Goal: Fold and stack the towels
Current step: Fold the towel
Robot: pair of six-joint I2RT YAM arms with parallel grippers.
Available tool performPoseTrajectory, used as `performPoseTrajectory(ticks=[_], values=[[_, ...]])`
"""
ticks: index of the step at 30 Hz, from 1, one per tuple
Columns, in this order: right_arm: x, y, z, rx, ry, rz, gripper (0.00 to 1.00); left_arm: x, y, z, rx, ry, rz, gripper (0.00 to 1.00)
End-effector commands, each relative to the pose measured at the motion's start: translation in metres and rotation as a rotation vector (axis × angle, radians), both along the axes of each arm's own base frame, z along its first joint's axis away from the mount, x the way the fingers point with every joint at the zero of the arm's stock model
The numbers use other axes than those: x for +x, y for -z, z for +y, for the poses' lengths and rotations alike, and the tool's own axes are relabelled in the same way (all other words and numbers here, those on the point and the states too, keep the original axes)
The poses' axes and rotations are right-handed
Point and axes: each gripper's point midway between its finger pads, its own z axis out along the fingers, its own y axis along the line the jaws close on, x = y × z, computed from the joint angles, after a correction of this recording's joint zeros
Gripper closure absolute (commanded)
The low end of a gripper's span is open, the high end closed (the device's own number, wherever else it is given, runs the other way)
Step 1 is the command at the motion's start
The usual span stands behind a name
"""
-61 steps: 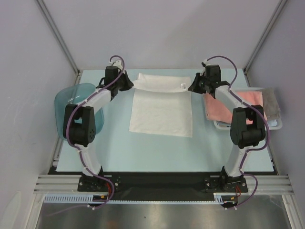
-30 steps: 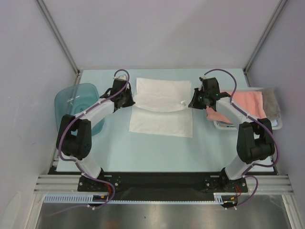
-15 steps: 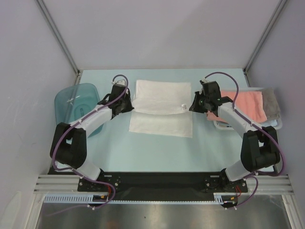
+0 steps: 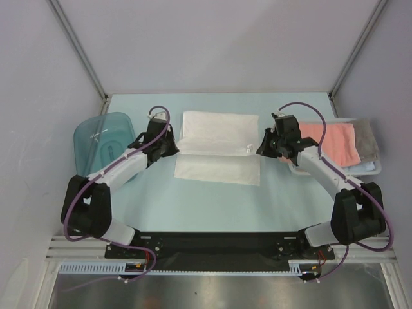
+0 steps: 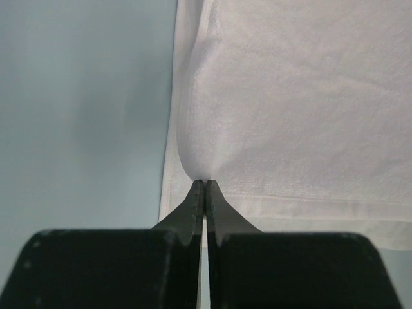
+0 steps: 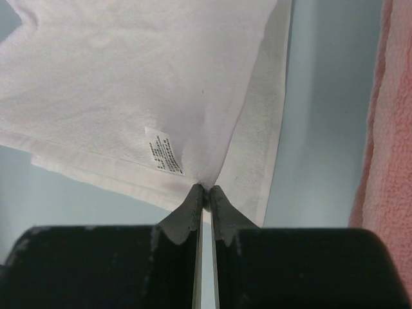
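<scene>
We see the white towel in the middle of the table, its upper layer covering the far part. Our left tool pinches that layer's left edge, and our right tool pinches its right corner beside the label. The pink towel and grey towel lie in the basket on the right.

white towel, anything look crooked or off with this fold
Nothing looks damaged or askew. The white towel is mid-fold: the left gripper and right gripper each pinch a corner of its top layer, whose edge runs roughly parallel to the uncovered near strip.
</scene>
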Motion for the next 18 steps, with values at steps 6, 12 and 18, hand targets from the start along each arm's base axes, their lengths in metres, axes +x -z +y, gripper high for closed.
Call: performPoseTrajectory(ticks=[6, 12, 18], values=[[-0.009, -0.009, -0.001, 0.005, 0.011, -0.037, 1.00, -0.003, -0.022, 0.003, -0.019, -0.024, -0.082, 1.00], [-0.015, -0.007, 0.000, 0.006, 0.007, -0.037, 1.00, -0.010, -0.020, 0.004, -0.018, -0.021, -0.079, 1.00], [-0.020, -0.005, 0.001, 0.004, 0.005, -0.036, 1.00, -0.015, -0.013, 0.006, -0.019, -0.022, -0.072, 1.00]])
